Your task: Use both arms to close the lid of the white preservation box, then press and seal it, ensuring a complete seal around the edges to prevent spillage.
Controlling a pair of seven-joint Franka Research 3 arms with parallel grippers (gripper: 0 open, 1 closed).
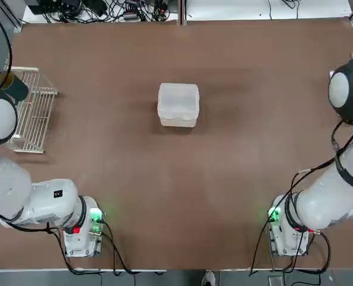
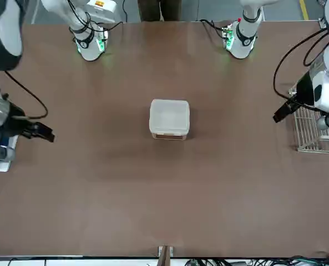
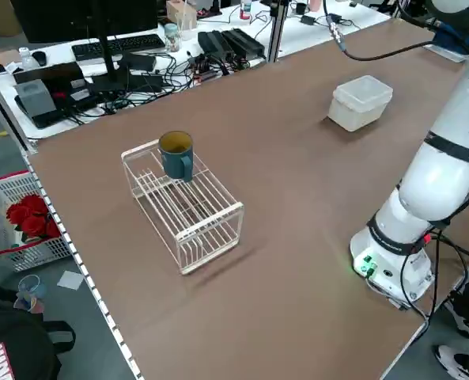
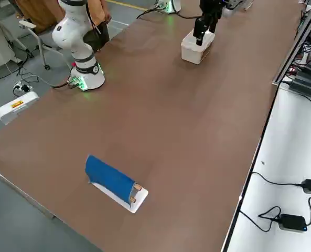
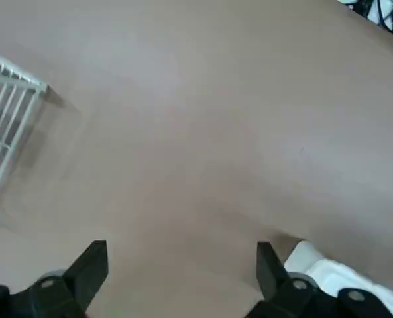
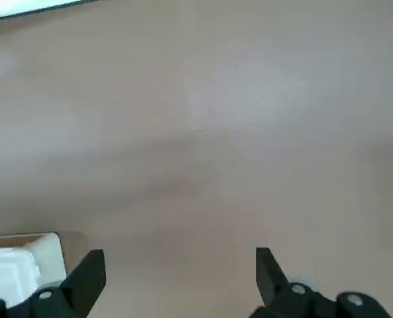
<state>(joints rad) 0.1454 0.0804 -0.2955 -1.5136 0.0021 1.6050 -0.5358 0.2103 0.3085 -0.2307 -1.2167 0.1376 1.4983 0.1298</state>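
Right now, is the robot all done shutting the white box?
Not yet, it seems. The lid sits loose and out of place on the white preservation box mid-table, so closing is still to be done. Nothing is in hand: the left gripper and right gripper are open, empty and away from it. Whether every edge clicked tight cannot be told.

Even, bright overhead light, soft shadows

You get a faint shadow beside the white preservation box (image 1: 178,104) on the desk (image 1: 176,179); both wrist views look hazy and washed out.
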